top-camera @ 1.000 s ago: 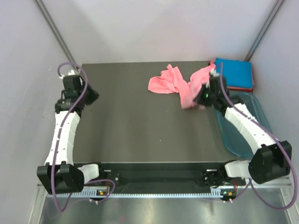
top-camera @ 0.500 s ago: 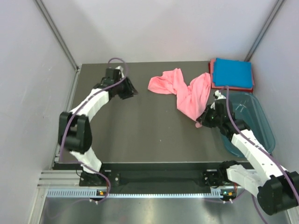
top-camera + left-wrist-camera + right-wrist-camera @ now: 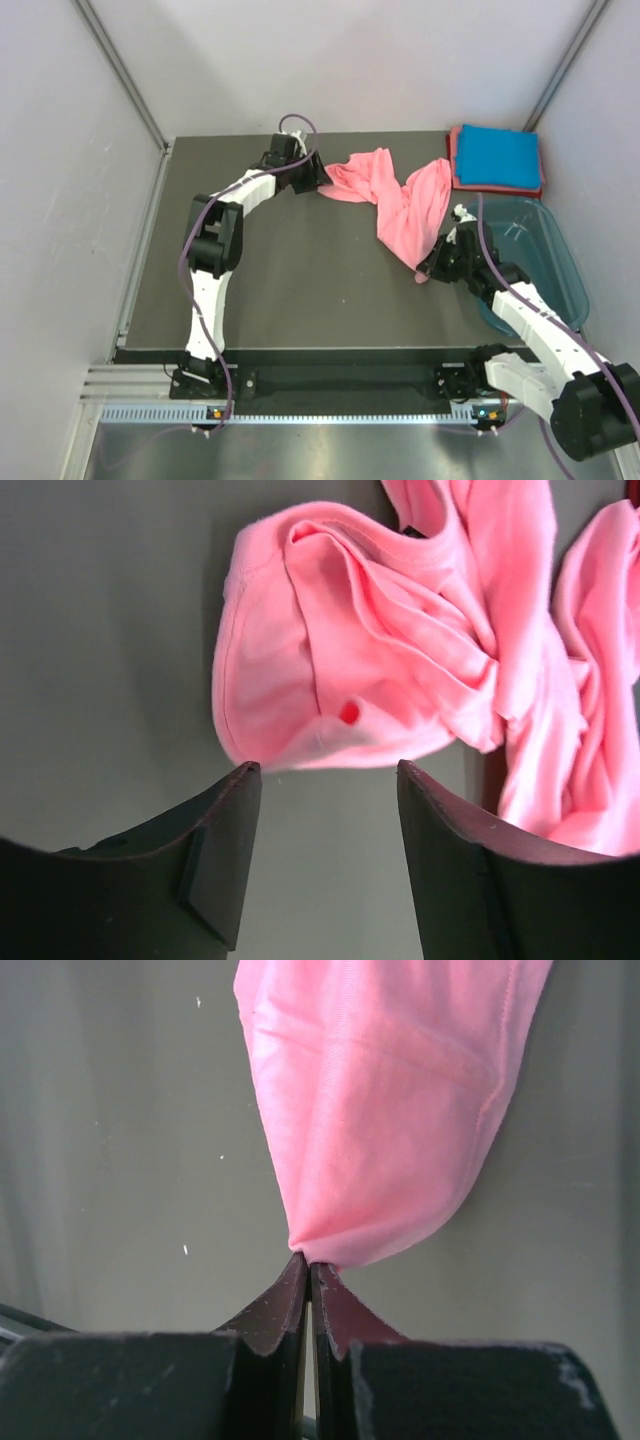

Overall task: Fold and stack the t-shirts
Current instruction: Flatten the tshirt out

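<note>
A salmon-pink t-shirt [image 3: 395, 200] lies crumpled and stretched across the back right of the table. My left gripper [image 3: 313, 181] sits low at the shirt's left end and is open. In the left wrist view its fingertips [image 3: 325, 768] stand apart just short of the shirt's hem [image 3: 320, 680], with bare table between them. My right gripper [image 3: 430, 270] is shut on the shirt's near corner, and the cloth [image 3: 390, 1100] fans out from the pinched tips [image 3: 308, 1262]. A folded bright blue t-shirt [image 3: 497, 155] lies on a folded reddish-pink one [image 3: 497, 189] at the back right corner.
A translucent teal tub [image 3: 548, 262] sits at the table's right edge, beside my right arm. The table [image 3: 260, 290] is dark grey, with walls close on the left, back and right.
My left arm swung from the far left across to the shirt's left end and its jaws opened. My right gripper drew the shirt's corner toward the near side, stretching the cloth.
</note>
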